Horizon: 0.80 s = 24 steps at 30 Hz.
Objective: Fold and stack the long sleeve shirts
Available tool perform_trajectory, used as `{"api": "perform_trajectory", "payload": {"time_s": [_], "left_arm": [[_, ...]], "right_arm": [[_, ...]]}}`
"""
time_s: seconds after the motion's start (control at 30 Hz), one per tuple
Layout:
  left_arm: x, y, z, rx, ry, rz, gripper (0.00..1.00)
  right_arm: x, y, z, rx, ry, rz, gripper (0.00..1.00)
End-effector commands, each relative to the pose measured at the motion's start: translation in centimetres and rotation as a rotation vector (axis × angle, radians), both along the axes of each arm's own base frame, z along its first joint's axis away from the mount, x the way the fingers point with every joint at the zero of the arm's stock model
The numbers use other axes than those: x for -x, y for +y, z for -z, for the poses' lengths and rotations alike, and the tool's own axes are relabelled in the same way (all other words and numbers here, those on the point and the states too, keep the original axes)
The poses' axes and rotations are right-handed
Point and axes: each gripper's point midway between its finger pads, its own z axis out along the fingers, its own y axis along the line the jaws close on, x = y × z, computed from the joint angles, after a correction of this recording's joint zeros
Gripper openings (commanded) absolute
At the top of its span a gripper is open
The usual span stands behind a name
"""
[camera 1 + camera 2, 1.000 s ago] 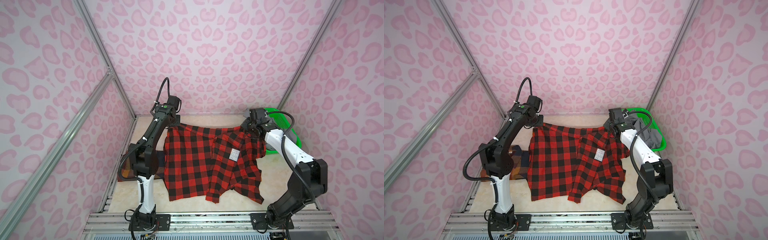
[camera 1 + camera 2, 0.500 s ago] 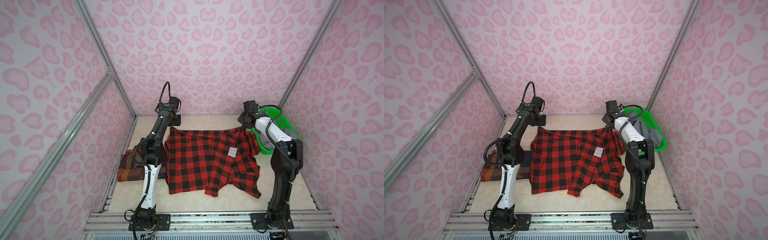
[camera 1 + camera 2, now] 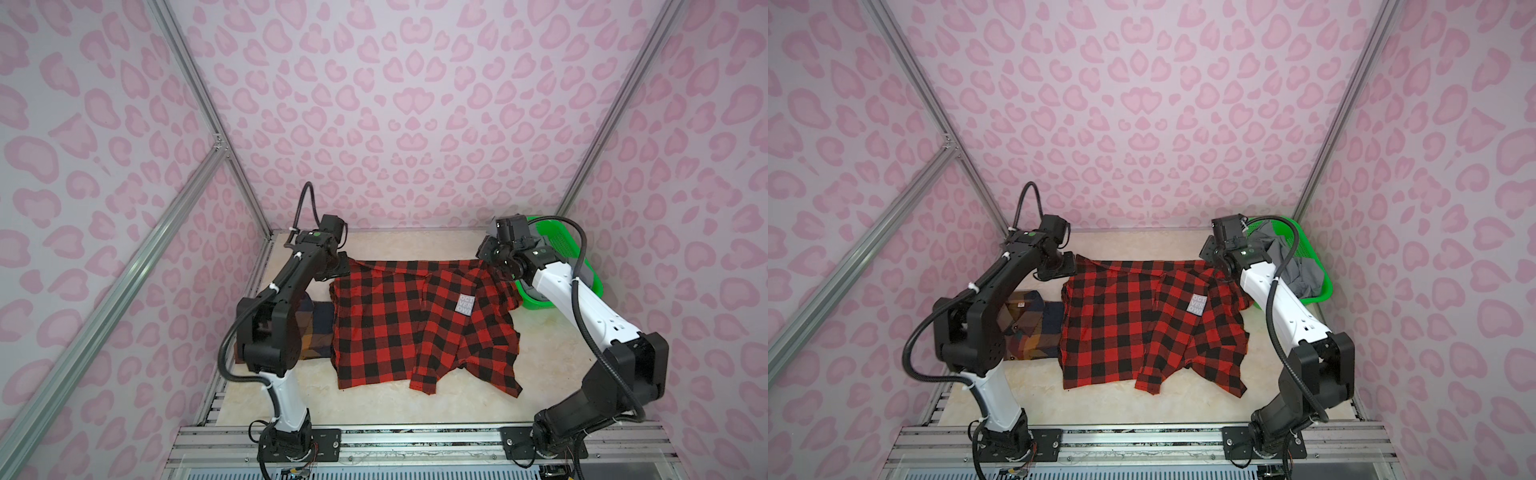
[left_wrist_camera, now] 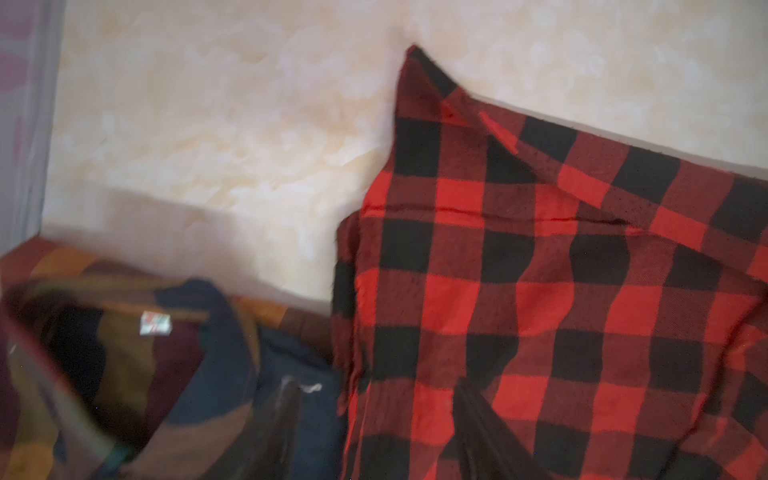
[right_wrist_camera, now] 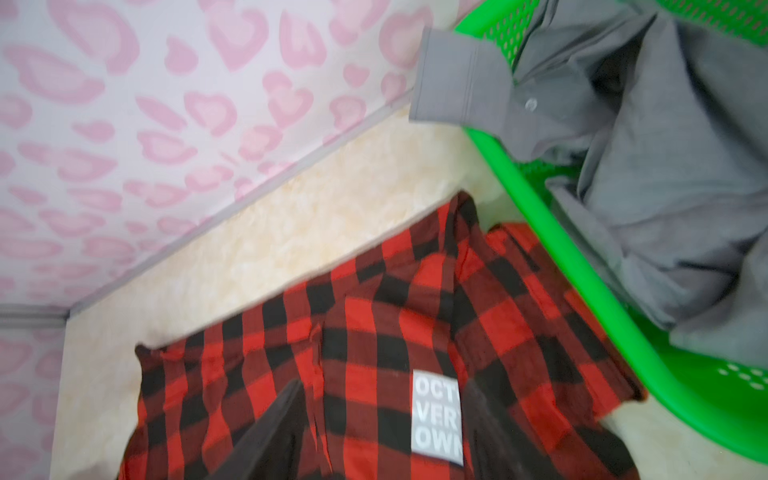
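Shirt with red and black squares (image 3: 415,328) lies spread out in the middle of the table (image 3: 415,245). The left gripper (image 3: 341,266) hangs by its 11 o'clock corner and the right gripper (image 3: 500,268) by its 1 o'clock corner. Both have fingers apart and hold nothing. The brown plaid shirt (image 3: 1025,328) sits right beside it at 9 o'clock. The grey shirt (image 3: 1304,270) is in the green basket (image 3: 1326,286) at 2 o'clock.

A red-and-black flannel (image 3: 395,324) is spread across the beige counter (image 3: 457,401). A folded plaid shirt (image 3: 1034,332) is laid at its left edge, and a green basket (image 5: 586,270) is set at its right.
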Motion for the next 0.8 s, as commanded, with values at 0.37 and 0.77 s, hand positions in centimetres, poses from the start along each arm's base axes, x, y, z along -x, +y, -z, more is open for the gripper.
{"api": "perform_trajectory", "payload": {"time_s": [0.37,0.77], "left_arm": [[9.1,8.0,8.0,0.062,0.083,-0.438,0.6],[10.6,11.2,13.9,-0.04,0.321,-0.45,0.6]], "right_arm": [[11.7,-2.4,7.6,0.058,0.137,-0.049,0.6],[17.3,-7.3,11.8,0.203,0.333,0.127,0.63]]}}
